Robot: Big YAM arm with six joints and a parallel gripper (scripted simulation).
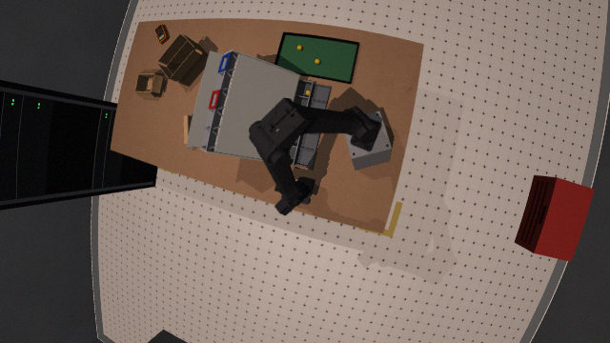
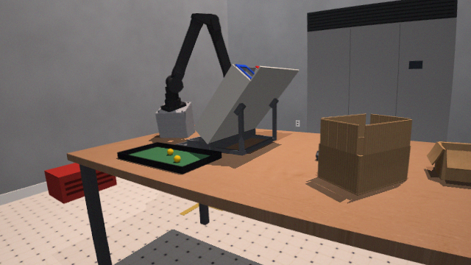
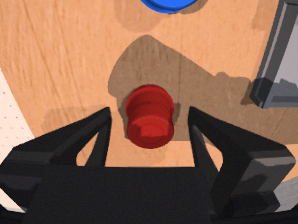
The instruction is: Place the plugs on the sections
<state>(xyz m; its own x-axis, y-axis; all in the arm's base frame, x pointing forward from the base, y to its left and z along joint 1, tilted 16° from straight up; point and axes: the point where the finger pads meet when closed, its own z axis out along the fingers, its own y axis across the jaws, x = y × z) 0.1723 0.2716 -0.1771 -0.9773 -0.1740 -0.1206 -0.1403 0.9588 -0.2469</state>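
Pincer: I had the pincer (image 1: 304, 187) (image 3: 149, 113) fairly wide, with nothing gripped.
Red plug: I saw the red plug (image 3: 150, 125) between the two fingers in the wrist view, touching neither; I couldn't tell how far the tips stood above or beside it.
Blue plug: on my wrist view, the blue plug (image 3: 170, 4) lay past the red one, outside the fingers and cut off by the top edge.
Surface: both plugs were on the wooden surface (image 1: 372, 191) (image 2: 287, 177) (image 3: 50, 60), left of the grey sections' corner (image 3: 262, 100) in that view.
Marbles: I counted two yellow marbles in the green tray (image 1: 355, 64) (image 2: 147, 166) and a third in a grey compartment.
Exterior view: the sloping cover (image 1: 259, 95) (image 2: 224, 99) hid my pincer.
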